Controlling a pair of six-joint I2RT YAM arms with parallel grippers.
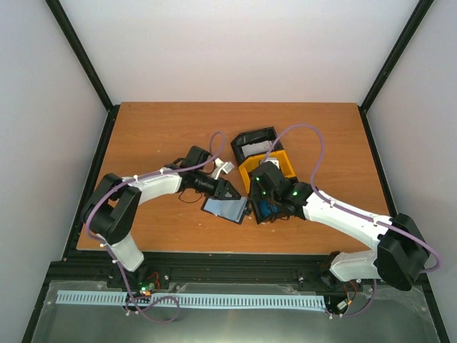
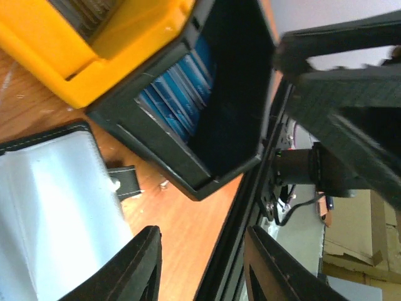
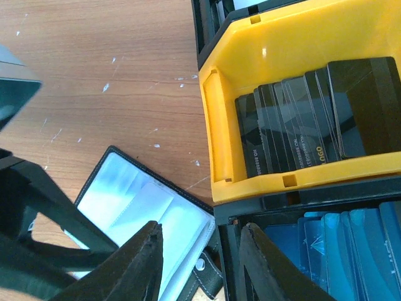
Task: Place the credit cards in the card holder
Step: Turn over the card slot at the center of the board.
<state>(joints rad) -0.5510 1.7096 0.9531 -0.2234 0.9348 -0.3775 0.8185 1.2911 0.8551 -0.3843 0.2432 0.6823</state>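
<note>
Both jaw pairs are seen spread, empty: left gripper at lower centre beside the open card holder, right gripper near blue cards.

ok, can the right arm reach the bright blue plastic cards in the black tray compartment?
Probably yes. Its open, empty fingers hover at the black tray compartment, beside the bright blue plastic cards, and nothing covers them. They're packed tight, so pinching one may be fiddly.

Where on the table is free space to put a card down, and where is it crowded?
Bare wood: along the far edge of the table, left of the tray, and in the far right corner. Crowded: the middle, around the tray and the open card holder.
</note>
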